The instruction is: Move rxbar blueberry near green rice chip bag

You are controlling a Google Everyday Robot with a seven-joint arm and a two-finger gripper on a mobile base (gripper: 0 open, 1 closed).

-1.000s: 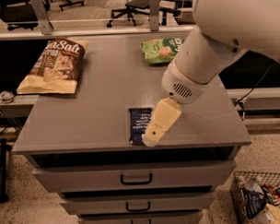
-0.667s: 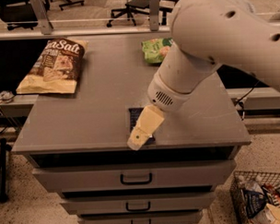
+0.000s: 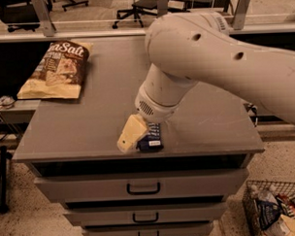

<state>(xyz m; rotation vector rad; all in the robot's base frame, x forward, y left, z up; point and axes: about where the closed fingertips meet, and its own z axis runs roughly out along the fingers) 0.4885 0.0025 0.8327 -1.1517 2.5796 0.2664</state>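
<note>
The rxbar blueberry [image 3: 152, 138] is a small dark navy bar lying flat near the front edge of the grey cabinet top [image 3: 89, 127]. Only its right part shows. My gripper [image 3: 133, 139] is down at the bar's left side and covers part of it. I cannot tell whether it touches the bar. The big white arm [image 3: 208, 59] reaches in from the right across the back of the top. The green rice chip bag is hidden behind the arm.
A brown-and-yellow Sea Salt bag [image 3: 56, 69] lies at the back left of the top. Drawers with dark handles [image 3: 142, 188] are below the front edge. A wire basket [image 3: 277, 207] with packets stands on the floor at the lower right. Office chairs [image 3: 134, 6] stand behind.
The arm has swung left and lower, bringing the gripper down onto the bar's left side. The arm now hides the green bag. The bar has not moved.
</note>
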